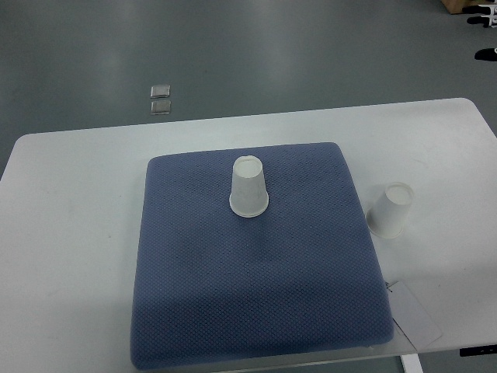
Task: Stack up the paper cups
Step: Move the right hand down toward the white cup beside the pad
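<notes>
A white paper cup (248, 186), tapered and standing upside down with its base up, sits in the upper middle of a blue, finely dimpled square mat (256, 311) that lies on the smooth white surface (70, 233) with rounded corners. A second white paper cup (390, 209), also inverted, stands on the bare surface just right of the mat. Only the right gripper's dark fingertips show, at the top right corner of the frame, so its opening cannot be told; a thin white tag (415, 315) lies at the mat's lower right corner, and the mat's lower edge is cut off.

Even, dim overhead light; soft shadows (faint glare on floor (233, 47)); slightly soft focus.
</notes>
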### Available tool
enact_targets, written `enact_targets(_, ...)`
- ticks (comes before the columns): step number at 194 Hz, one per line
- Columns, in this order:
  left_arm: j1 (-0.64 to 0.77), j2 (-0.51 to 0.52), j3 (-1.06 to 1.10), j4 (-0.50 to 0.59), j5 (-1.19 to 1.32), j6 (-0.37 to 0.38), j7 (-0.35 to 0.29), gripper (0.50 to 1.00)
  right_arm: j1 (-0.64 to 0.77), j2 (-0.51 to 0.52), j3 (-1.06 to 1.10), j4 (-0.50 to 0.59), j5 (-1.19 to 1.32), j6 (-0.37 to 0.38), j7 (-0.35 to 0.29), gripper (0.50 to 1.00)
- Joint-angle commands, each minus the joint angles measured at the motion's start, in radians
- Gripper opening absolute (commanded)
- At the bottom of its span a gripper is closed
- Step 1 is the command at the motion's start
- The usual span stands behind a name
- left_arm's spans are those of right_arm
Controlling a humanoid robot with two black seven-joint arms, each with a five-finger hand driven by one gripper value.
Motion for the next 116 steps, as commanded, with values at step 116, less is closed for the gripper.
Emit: enact_targets(116,0.0,0.0,0.0,0.0,0.0,0.0,0.0,1.0,0.027,-0.032,-0.015,0.321,-0.799,-0.095,0.093,0.93)
